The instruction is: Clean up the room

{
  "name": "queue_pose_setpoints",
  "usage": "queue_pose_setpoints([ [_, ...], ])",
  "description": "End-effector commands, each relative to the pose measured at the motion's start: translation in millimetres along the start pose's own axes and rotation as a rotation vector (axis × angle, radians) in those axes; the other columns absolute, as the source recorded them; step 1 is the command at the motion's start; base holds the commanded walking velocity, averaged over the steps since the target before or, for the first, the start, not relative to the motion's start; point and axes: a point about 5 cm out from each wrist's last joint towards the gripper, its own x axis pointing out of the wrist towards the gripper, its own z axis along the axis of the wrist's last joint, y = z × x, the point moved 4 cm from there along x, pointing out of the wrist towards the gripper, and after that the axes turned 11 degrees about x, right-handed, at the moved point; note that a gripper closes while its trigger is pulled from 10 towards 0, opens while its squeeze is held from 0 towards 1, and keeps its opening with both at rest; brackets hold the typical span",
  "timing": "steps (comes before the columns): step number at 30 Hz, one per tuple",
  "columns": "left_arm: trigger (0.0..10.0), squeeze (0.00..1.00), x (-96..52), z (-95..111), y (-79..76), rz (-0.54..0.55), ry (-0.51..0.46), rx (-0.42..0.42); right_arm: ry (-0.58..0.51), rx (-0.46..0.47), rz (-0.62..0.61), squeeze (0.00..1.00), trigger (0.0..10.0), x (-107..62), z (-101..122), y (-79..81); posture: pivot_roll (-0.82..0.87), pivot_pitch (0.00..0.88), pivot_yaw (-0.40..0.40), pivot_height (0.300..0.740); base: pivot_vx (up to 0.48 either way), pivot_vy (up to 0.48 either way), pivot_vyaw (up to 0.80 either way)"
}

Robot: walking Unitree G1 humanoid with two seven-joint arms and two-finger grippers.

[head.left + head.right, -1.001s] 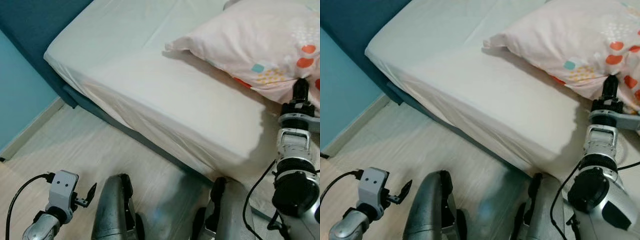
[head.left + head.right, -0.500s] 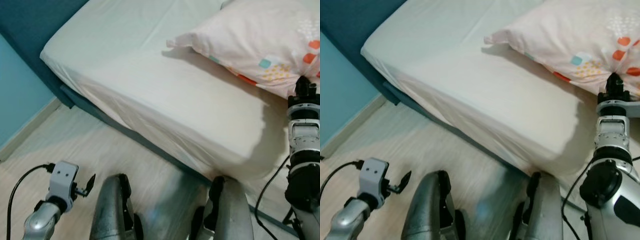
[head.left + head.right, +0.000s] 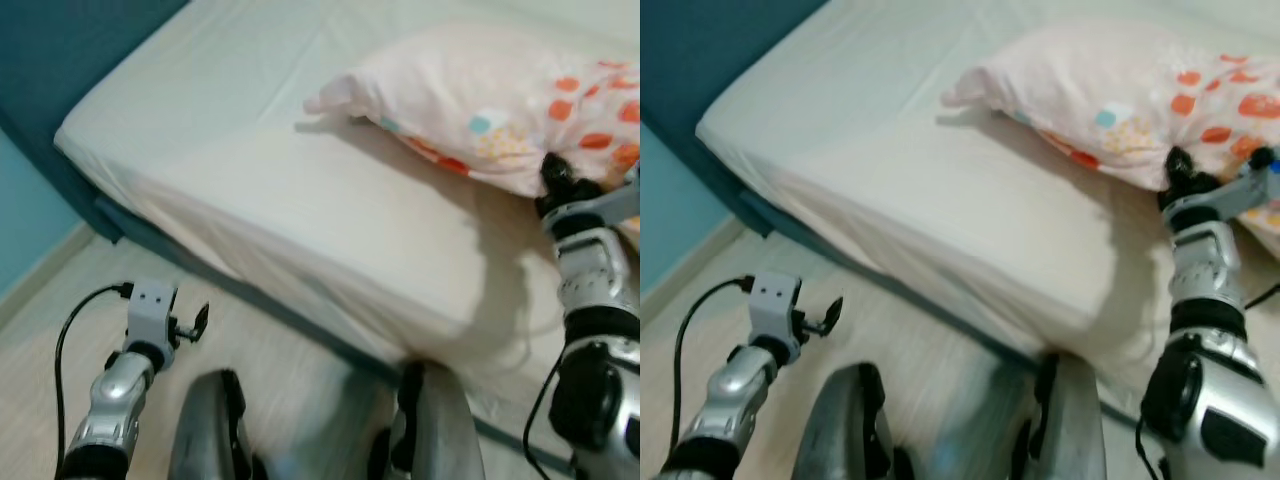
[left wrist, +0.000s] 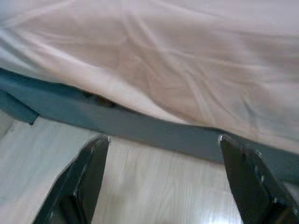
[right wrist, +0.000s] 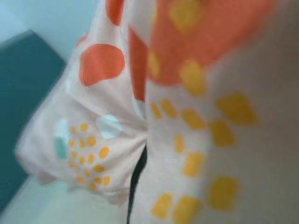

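A pale pink pillow with orange, yellow and teal spots lies on the white bed sheet at the upper right. My right gripper is at the pillow's near edge with its fingers buried in the fabric. In the right wrist view the spotted pillow cloth is bunched into a fold around a dark finger. My left gripper hangs low over the floor beside the bed. It is open, with both fingers spread wide and nothing between them.
The bed's teal frame runs under the overhanging sheet. Light wooden floor lies between me and the bed. A teal wall with a pale skirting stands at the left. My own legs fill the bottom edge.
The view has shifted and tilted. My right gripper has risen a little at the pillow's edge and closed its fingers in the fabric. The left arm has risen a little toward the bed.
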Motion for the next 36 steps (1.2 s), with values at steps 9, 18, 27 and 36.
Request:
queue_pose_setpoints([
  [9,10.0,0.00,19.5,14,-4.1,0.028,-0.013,-0.070,-0.144,-0.125,0.332,0.00,0.0,14.8,91,96.9,0.05,0.025,0.000,0.495,0.000,0.000,0.00],
  [18,10.0,0.00,22.4,12,-2.9,0.057,0.015,-0.111,-0.077,-0.157,0.358,0.00,0.0,12.1,77,109.0,0.03,0.006,-0.011,0.515,0.000,0.000,0.00],
  [27,10.0,0.00,20.5,0,4.9,0.093,0.063,-0.203,0.131,-0.182,0.215,0.00,0.0,-9.3,4,73.7,0.03,0.000,-0.007,0.550,0.000,0.000,0.00],
  [36,10.0,0.00,23.9,5,-0.4,0.062,0.049,-0.249,0.186,-0.248,0.218,0.00,0.0,-13.0,-2,74.5,0.03,0.000,-0.008,0.580,0.000,0.000,0.00],
])
